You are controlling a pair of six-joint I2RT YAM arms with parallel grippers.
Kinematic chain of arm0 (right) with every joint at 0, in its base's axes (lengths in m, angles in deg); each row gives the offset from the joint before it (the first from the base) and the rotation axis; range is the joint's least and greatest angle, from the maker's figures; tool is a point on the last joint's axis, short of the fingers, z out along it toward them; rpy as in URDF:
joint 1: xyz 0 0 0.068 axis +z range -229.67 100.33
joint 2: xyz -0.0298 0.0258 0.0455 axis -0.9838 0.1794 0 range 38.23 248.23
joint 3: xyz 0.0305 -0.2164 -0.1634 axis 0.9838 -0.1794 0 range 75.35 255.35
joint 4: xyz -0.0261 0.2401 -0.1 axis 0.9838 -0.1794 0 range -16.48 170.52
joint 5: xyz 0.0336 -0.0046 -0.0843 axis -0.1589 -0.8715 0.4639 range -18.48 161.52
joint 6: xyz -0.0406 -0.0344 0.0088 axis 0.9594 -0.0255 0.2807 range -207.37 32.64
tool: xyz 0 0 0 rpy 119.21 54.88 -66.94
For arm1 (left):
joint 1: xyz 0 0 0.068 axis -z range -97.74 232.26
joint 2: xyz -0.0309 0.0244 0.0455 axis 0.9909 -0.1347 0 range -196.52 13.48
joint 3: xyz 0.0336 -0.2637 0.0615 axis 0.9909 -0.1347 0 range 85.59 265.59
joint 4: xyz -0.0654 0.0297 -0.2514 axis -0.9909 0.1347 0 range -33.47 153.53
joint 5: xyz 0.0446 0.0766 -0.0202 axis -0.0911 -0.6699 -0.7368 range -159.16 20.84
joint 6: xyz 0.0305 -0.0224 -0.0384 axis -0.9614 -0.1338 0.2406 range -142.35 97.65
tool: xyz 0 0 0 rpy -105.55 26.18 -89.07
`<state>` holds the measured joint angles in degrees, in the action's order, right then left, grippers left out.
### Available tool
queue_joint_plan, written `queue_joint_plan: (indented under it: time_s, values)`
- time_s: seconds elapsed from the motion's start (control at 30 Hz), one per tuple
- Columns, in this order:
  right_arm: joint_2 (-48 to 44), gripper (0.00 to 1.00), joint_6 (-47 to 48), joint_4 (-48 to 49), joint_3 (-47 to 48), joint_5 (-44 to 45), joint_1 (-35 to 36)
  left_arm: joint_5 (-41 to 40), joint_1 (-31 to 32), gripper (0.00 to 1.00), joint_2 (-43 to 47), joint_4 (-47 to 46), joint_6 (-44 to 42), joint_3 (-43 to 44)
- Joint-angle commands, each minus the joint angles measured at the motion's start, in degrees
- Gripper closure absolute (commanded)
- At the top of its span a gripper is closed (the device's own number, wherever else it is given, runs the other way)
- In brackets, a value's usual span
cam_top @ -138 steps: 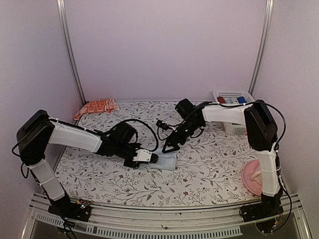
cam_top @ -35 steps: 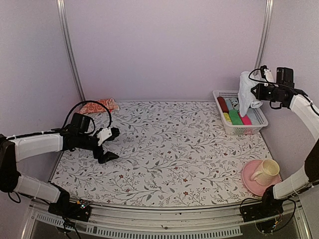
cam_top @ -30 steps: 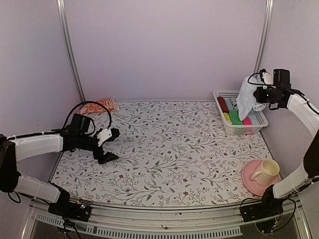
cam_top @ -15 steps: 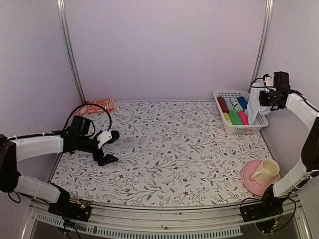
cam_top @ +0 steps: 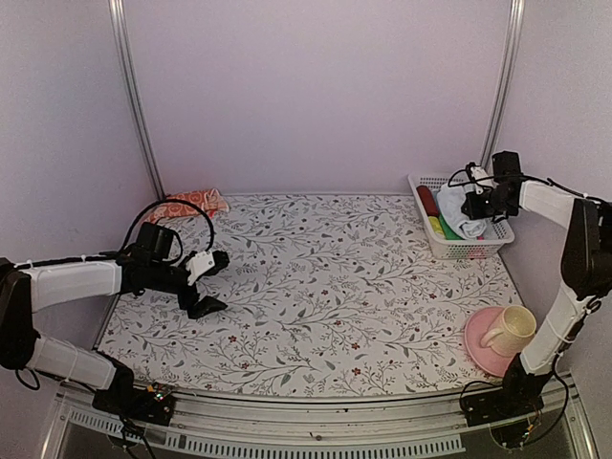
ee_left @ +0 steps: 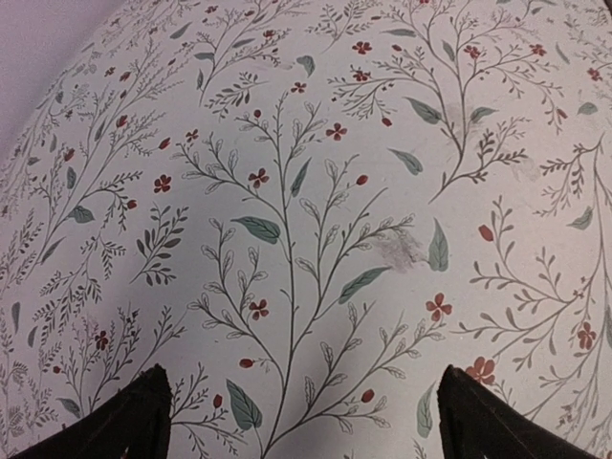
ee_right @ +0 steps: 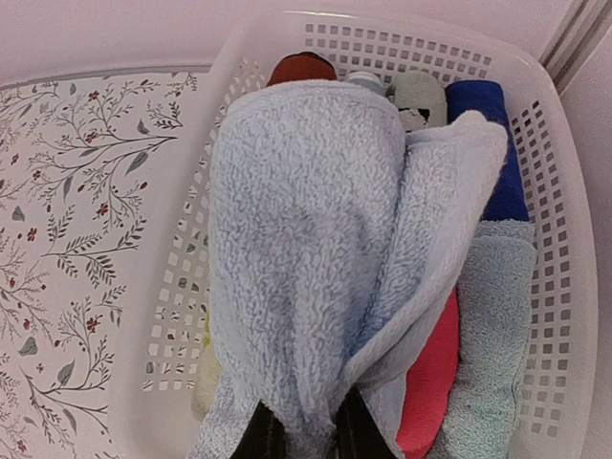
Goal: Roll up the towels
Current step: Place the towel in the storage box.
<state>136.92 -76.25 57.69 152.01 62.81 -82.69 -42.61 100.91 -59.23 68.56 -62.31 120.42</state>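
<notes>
Only top: orange towel (cam_top: 188, 203) | wrist: right gripper (ee_right: 304, 436) pinching blue towel (ee_right: 306, 239)

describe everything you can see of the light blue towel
The light blue towel is soft, looped terry cloth, plain with no print. It is bunched into a loose, bulky bundle rather than a tight roll, with one flap wrapping over its right side. It sits in the white basket at the table's far right corner, on top of the rolled cloths packed there, covering most of them. The right pincer is shut on its near end.
</notes>
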Motion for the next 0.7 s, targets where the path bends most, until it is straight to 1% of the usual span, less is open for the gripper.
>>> queue_joint_plan:
  time_s: [0.0, 0.27, 0.5, 0.67]
  values:
    - [1.2, 0.98, 0.0, 1.5, 2.6, -6.0, 0.7, 0.3, -0.5, 0.03, 0.4, -1.4, 0.5, -0.8]
    - [5.7, 0.98, -2.3, 2.1, 2.9, -15.0, 0.8, 0.1, -0.5, 0.03, -0.2, -1.5, 0.5, -0.9]
    - [9.6, 0.97, -3.7, 2.0, 2.9, -19.5, 0.9, 0.0, -0.5, 0.03, -0.5, -1.7, 0.5, -1.0]
    - [11.6, 0.97, -7.0, 2.1, 3.2, -23.8, 0.8, -0.1, -0.5, 0.03, -0.8, -1.8, 0.4, -1.0]
